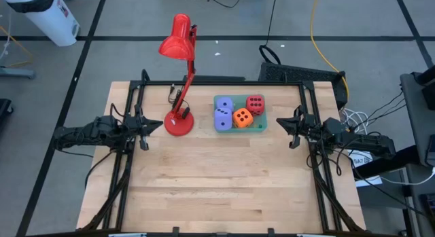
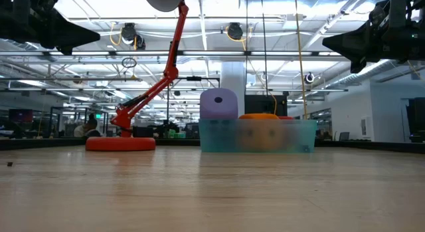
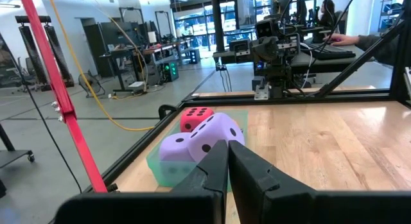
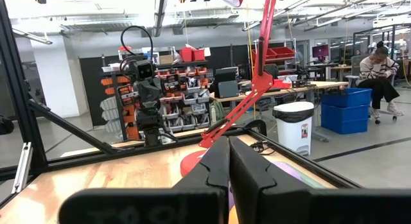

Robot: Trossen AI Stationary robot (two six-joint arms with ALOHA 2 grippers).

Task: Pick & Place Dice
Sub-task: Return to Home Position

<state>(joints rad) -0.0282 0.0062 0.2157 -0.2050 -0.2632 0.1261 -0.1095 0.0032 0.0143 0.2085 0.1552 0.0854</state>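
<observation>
- Left gripper (image 1: 158, 126) clenched empty, at the table's (image 1: 217, 189) left edge, tip near lamp (image 1: 179, 123) base: a stray swing may knock it.
- Right gripper (image 1: 281, 123) clenched empty, right edge.
- Dice (image 1: 242, 117) heaped in green bin (image 1: 262, 127) toward far edge; protruding lavender die (image 2: 219, 102) may tumble out.

**Pale wood, soft dice, glossy lamp**

The bench (image 1: 217, 189) is pale wood in jointed strips, smooth with a low sheen. The dice (image 1: 242, 117) look soft and matt, like foam. The bin (image 2: 292, 135) is frosted, translucent green plastic. The lamp (image 1: 178, 47) is glossy red. The frame (image 1: 224, 81) is matt black metal. The left gripper (image 1: 145, 125) and right gripper (image 1: 293, 126) look like matt dark plastic.
</observation>
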